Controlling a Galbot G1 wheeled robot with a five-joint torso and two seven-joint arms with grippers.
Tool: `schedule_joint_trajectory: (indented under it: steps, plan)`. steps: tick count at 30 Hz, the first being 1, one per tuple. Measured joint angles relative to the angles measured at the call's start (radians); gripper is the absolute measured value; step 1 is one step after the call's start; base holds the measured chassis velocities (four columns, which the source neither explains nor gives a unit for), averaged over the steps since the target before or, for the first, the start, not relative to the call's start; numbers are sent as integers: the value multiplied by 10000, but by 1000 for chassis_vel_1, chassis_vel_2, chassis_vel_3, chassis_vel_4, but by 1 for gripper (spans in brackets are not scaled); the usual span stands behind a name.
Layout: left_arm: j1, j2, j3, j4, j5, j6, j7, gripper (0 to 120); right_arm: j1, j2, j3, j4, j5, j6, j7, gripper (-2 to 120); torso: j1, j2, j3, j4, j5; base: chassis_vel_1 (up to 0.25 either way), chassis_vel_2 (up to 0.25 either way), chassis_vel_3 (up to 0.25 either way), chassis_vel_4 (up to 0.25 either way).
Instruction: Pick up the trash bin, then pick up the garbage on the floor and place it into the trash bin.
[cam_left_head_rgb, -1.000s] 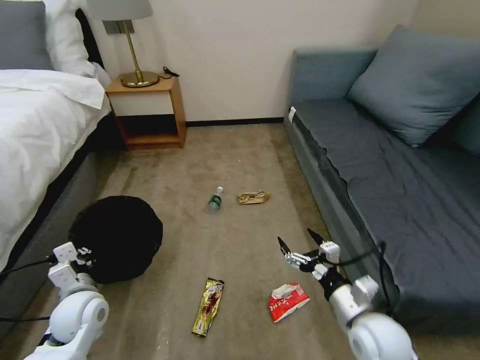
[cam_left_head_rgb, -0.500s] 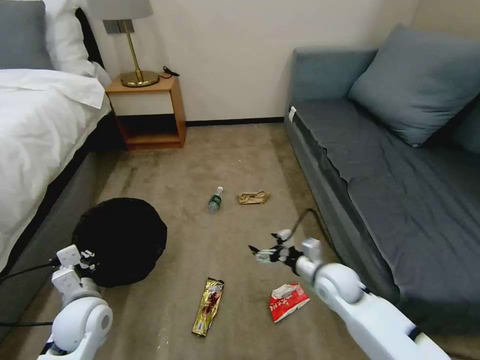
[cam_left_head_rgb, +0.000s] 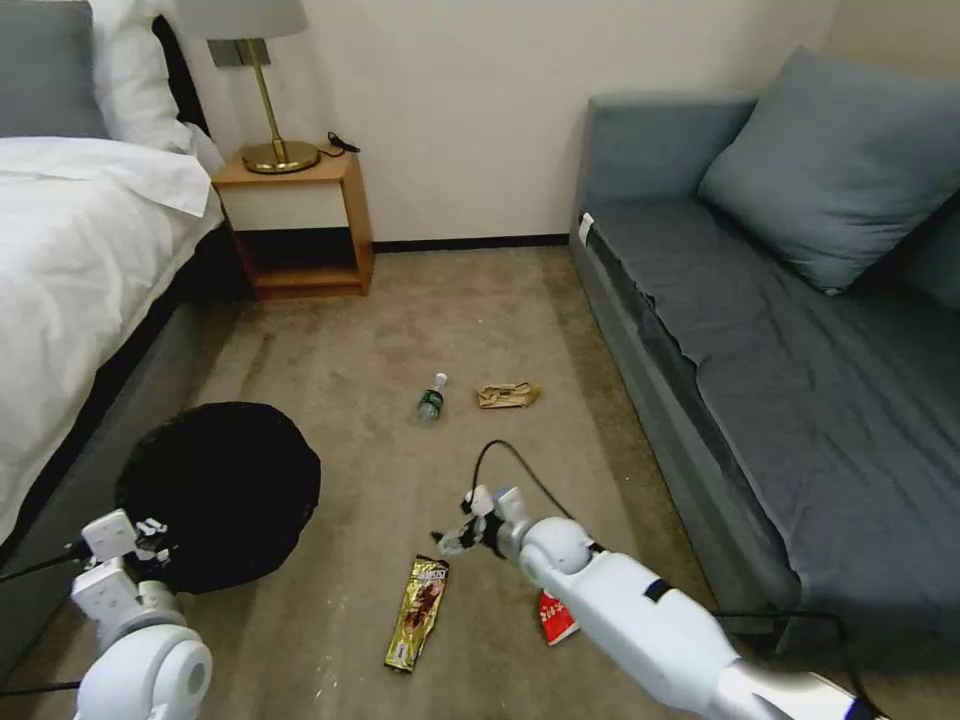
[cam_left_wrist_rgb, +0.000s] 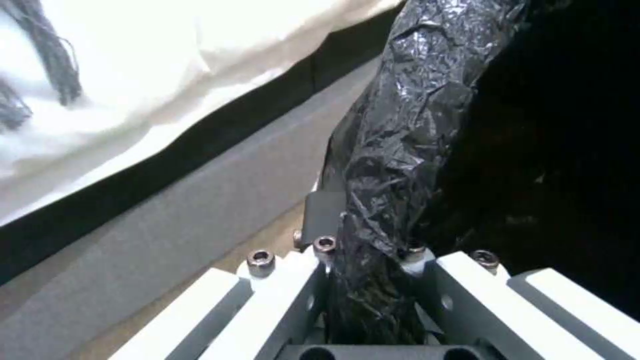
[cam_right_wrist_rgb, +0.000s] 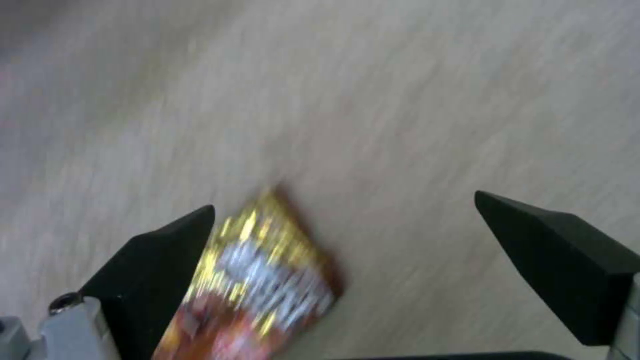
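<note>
Carpet (cam_left_head_rgb: 380, 330) runs between a bed (cam_left_head_rgb: 70, 240) at the left of the head frame and a grey-blue sofa (cam_left_head_rgb: 800, 380) at the right, with a wooden nightstand (cam_left_head_rgb: 295, 215) and a brass lamp (cam_left_head_rgb: 265, 110) against the far wall. In the lower left of the head view the trash bin (cam_left_head_rgb: 215, 490), lined with a glossy black bag, hangs beside the bed frame. The left gripper (cam_left_head_rgb: 150, 532) grips its near rim; in the left wrist view the left gripper (cam_left_wrist_rgb: 370, 280) has its white fingers (cam_left_wrist_rgb: 280, 295) pressed together on the crumpled bag-covered rim of the trash bin (cam_left_wrist_rgb: 393, 150).

The right arm reaches from the lower right toward the lower middle of the head frame, and the right gripper (cam_left_head_rgb: 452, 540) sits just above the top end of the gold-brown snack wrapper (cam_left_head_rgb: 417, 612), which lies flat on the carpet. In the right wrist view the right gripper (cam_right_wrist_rgb: 343, 280) is spread wide, its black fingertips (cam_right_wrist_rgb: 167, 260) on either side of the gold-brown snack wrapper (cam_right_wrist_rgb: 250, 285), not touching it as far as can be seen.

The red-and-white wrapper (cam_left_head_rgb: 553, 620) lies partly hidden behind the right forearm, lower middle-right. Farther up the frame, near its middle, the small bottle (cam_left_head_rgb: 431, 397) lies on its side with the tan paper bag (cam_left_head_rgb: 506, 395) just beside it to the right.
</note>
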Motion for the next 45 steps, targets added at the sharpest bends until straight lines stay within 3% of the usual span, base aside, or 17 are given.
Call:
schedule_joint_trajectory:
  steps: [8,24,39,44,45]
  plan:
    - [-22,-279,8,-373,96,-2,-61,1,-527,-165,-801,-22,-267,9,-7,100,0,0,0,-4,1,0,0,0,0]
    - [359,-534,309,-497,536,-233,-90,1,-414,204,-911,-690,-470,332,-120,100,-2,3,-2,-4,1,0,0,0,0]
    - [337,-515,445,-168,596,-438,-102,1,-471,148,-820,-675,-717,371,-377,68,-2,4,-2,-10,-5,0,0,0,0]
    - [296,-491,472,-58,605,-482,-103,1,-521,152,-816,-525,-755,369,-495,59,-2,2,0,3,-2,0,0,0,0]
    - [295,-490,478,-20,609,-501,-103,1,-577,170,-838,-459,-755,370,-574,55,-1,1,3,5,19,0,0,0,0]
